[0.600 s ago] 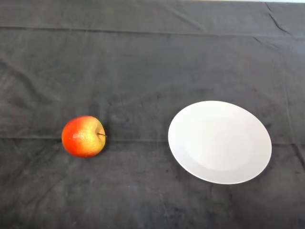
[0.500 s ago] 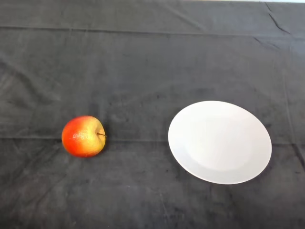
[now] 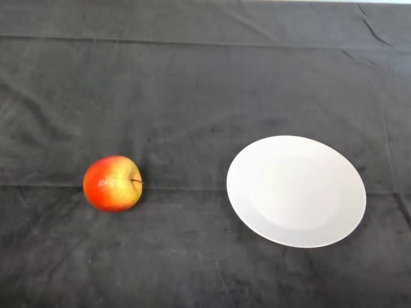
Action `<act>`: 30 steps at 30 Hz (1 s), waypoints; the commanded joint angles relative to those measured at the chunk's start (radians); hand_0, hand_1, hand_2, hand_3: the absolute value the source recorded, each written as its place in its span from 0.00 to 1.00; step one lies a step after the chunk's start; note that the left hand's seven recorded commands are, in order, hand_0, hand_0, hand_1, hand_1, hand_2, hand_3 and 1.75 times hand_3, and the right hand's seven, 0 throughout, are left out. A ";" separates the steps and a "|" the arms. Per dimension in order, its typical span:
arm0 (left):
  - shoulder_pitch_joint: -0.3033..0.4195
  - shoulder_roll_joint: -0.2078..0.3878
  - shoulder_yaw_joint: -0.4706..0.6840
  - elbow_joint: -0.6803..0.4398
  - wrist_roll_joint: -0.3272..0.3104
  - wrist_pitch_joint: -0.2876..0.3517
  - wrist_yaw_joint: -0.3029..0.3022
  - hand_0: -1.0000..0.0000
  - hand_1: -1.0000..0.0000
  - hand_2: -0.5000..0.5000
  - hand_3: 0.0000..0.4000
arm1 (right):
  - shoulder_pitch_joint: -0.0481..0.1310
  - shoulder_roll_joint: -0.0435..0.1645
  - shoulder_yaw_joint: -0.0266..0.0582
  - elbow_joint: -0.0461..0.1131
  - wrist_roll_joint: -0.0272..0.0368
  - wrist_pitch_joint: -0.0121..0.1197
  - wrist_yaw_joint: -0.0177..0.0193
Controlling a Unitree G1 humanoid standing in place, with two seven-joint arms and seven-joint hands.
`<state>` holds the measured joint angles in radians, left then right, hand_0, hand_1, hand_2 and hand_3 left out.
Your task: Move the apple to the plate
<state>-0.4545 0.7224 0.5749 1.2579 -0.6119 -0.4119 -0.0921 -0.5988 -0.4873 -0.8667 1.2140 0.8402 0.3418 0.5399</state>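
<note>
A red and yellow apple lies on the dark cloth at the left of the table, its stem pointing right. A white round plate lies on the cloth to the right of the apple, well apart from it, with nothing on it.
The dark cloth covers the whole table, with creases running across it. The table's far edge shows at the top right.
</note>
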 commanded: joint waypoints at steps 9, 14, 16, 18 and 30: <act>-0.030 -0.031 0.003 -0.067 0.050 0.015 0.008 1.00 1.00 0.50 0.00 | -0.002 -0.018 -0.0159 0.002 -0.0008 -0.002 -0.0023; -0.049 -0.048 -0.028 -0.077 0.086 0.011 0.005 1.00 1.00 0.50 0.00 | -0.002 -0.018 -0.0159 0.001 -0.0008 -0.002 -0.0025; -0.057 -0.062 -0.044 -0.082 0.102 0.006 -0.002 1.00 1.00 0.50 0.00 | -0.002 -0.017 -0.0158 0.001 -0.0008 -0.002 -0.0026; -0.062 -0.075 -0.061 -0.088 0.118 0.003 -0.015 1.00 1.00 0.50 0.00 | -0.002 -0.017 -0.0158 0.001 -0.0008 -0.002 -0.0027; -0.066 -0.117 -0.151 -0.103 0.205 -0.001 -0.109 1.00 1.00 0.50 0.00 | -0.001 -0.016 -0.0154 -0.001 -0.0009 -0.002 -0.0036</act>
<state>-0.4945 0.6050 0.4391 1.2017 -0.4169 -0.4118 -0.1945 -0.5987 -0.4873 -0.8666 1.2140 0.8402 0.3418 0.5399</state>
